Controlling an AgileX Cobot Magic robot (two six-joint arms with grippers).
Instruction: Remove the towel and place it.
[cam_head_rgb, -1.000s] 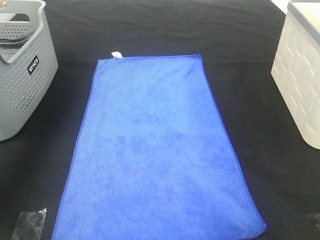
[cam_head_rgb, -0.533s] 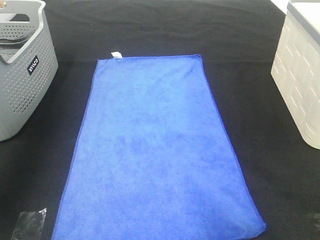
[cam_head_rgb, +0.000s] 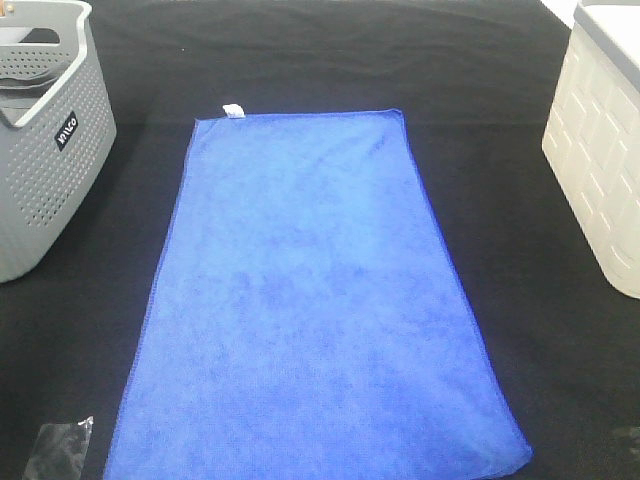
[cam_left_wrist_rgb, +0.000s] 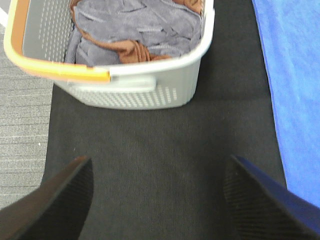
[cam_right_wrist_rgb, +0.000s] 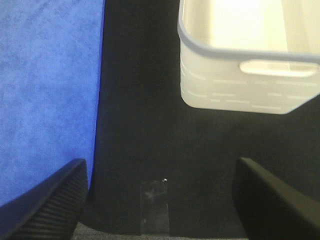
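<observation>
**Blue towel spread flat between two baskets, both claws apart over bare cloth**

Blue microfibre fills the middle of the black table cover (cam_head_rgb: 500, 90): the towel (cam_head_rgb: 310, 300) lies flat and unfolded, its long axis running from the near table edge away toward the far side, with the small white tag (cam_head_rgb: 232, 110) at its far left corner. Its stitched edges are straight and nothing rests on it.

The left gripper (cam_left_wrist_rgb: 157, 200) hangs with its fingers wide apart and nothing between them, over bare black cover. The towel's long left edge lies just beside its right finger (cam_left_wrist_rgb: 260, 200), and ahead of it stands the grey perforated basket (cam_left_wrist_rgb: 145, 90), which holds a crumpled grey-and-brown cloth (cam_left_wrist_rgb: 140, 30).

The right gripper (cam_right_wrist_rgb: 160, 200) is likewise spread wide and holding nothing. The towel's right edge runs beside its left finger (cam_right_wrist_rgb: 50, 200); ahead and to its right stands the white basket (cam_right_wrist_rgb: 240, 85). A strip of clear tape (cam_right_wrist_rgb: 155, 205) lies on the cover between its fingers.
</observation>
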